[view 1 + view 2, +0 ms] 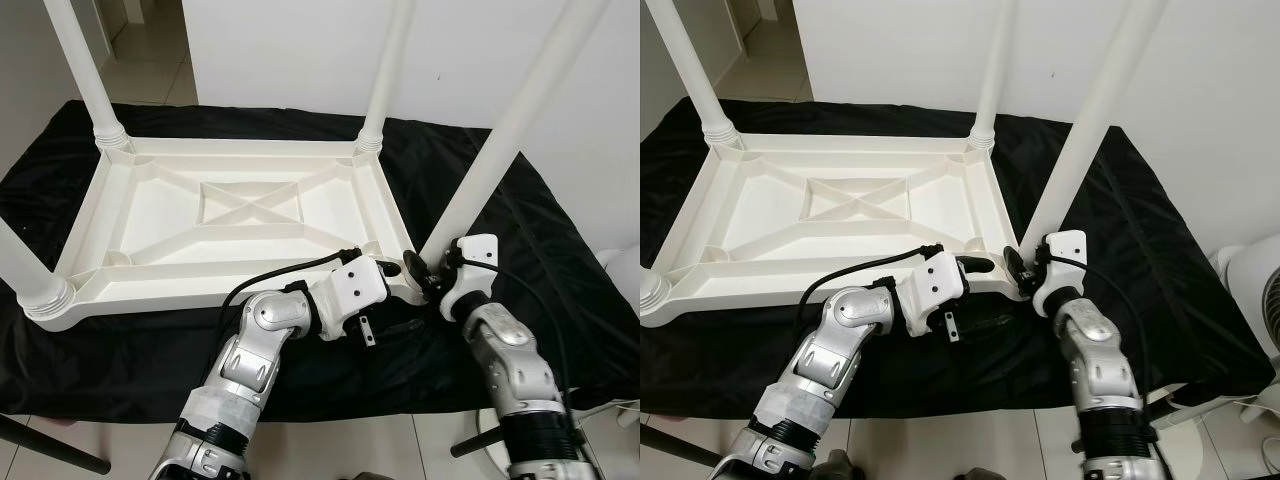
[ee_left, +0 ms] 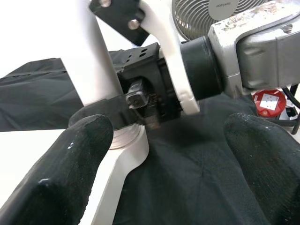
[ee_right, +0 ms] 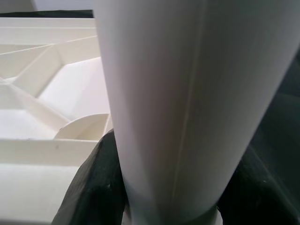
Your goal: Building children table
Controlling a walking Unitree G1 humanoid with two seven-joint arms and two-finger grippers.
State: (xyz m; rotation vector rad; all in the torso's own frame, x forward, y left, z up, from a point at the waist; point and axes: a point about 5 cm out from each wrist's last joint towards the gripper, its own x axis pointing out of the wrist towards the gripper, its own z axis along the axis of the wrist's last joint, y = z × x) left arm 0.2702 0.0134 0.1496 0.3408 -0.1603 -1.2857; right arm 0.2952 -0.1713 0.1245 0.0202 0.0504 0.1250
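The white plastic table (image 1: 250,205) lies upside down on a black cloth. Three white legs stand in its corners: far left (image 1: 85,70), far right (image 1: 385,70) and near left (image 1: 25,265). A fourth leg (image 1: 500,140) leans over the near right corner socket (image 2: 126,140), its foot at the socket. My right gripper (image 1: 425,272) is shut on this leg's lower end; black fingers (image 3: 98,183) flank the white tube (image 3: 187,93). My left gripper (image 1: 395,297) is open beside the same corner, straddling the table's rim, with one finger (image 2: 61,173) over the white edge and the other over the cloth.
The black cloth (image 1: 560,260) covers a raised work table under the white table and ends near me above pale tiles. A white fan (image 1: 1255,290) stands to the right. A white wall rises behind the table. A dark rod (image 1: 50,445) lies at the lower left.
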